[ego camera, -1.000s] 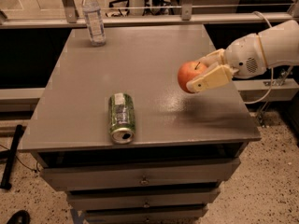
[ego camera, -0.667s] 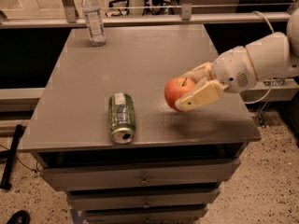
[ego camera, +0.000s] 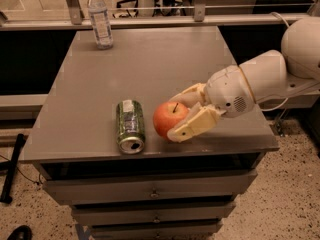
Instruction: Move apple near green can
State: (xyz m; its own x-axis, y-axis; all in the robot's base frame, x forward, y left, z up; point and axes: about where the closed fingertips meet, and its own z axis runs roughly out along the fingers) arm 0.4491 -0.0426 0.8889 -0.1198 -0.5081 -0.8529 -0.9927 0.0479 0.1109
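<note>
Near the table's point(ego camera: 150, 59) front edge, the apple point(ego camera: 164, 117) is clamped between the gripper's point(ego camera: 174, 119) fingers, just beside the green can point(ego camera: 130, 125), which is laid on its side. A capped water bottle point(ego camera: 100, 18) is stood far back.

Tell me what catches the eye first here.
The apple, clamped in the gripper of a white arm reaching in from the right, sits near the table front edge. Just left of it a green can lies on its side, top toward the camera. A water bottle stands at the far left corner.
</note>
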